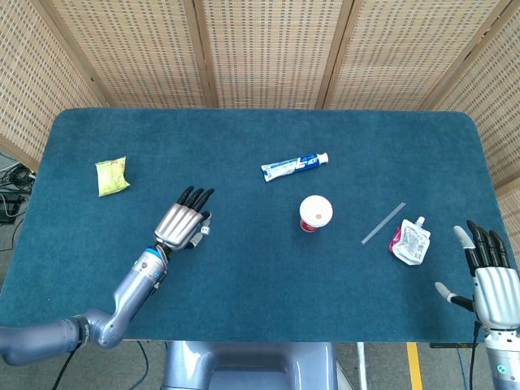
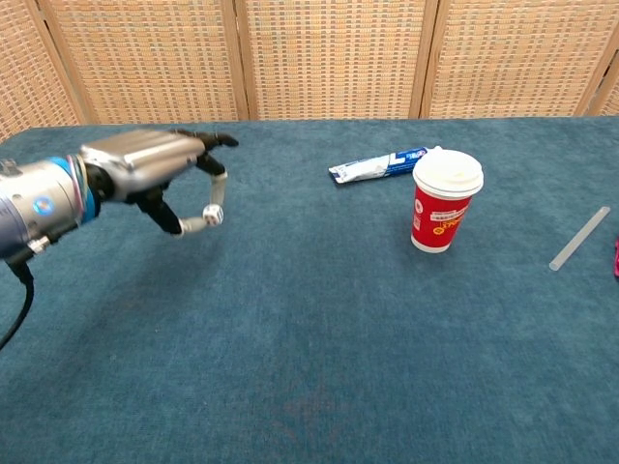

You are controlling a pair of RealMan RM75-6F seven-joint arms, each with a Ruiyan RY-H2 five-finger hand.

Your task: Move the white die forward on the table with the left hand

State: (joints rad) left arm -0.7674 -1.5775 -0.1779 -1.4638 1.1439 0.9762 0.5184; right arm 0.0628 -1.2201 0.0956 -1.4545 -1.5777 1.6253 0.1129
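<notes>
The white die is a small cube with dark pips. It hangs above the blue table, pinched between the thumb and a fingertip of my left hand. In the head view the left hand is left of the table's middle, palm down, and the die peeks out at its right edge. My right hand is at the table's near right corner, fingers spread and holding nothing.
A red paper cup with a white lid stands at the centre, and a toothpaste tube lies behind it. A clear stick and a white pouch lie to the right. A yellow-green packet sits far left.
</notes>
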